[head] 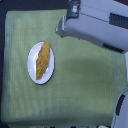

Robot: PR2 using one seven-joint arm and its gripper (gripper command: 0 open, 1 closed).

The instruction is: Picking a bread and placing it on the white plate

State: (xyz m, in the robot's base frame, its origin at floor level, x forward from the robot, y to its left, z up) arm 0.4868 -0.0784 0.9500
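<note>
The bread (44, 59), a long golden-brown piece with tapered ends, lies slantwise on the white plate (33, 71) at the exterior view's left, on the green cloth. The bread spans nearly the whole plate. My arm reaches in from the upper right, and its grey gripper end (62, 28) hangs above the cloth, up and to the right of the plate and apart from the bread. The blur hides the fingers, so I cannot make out how they stand. Nothing is visibly held.
The green cloth (85, 75) covers most of the view, with dark table around its edges. A white and dark part of the robot (120, 112) shows at the lower right corner.
</note>
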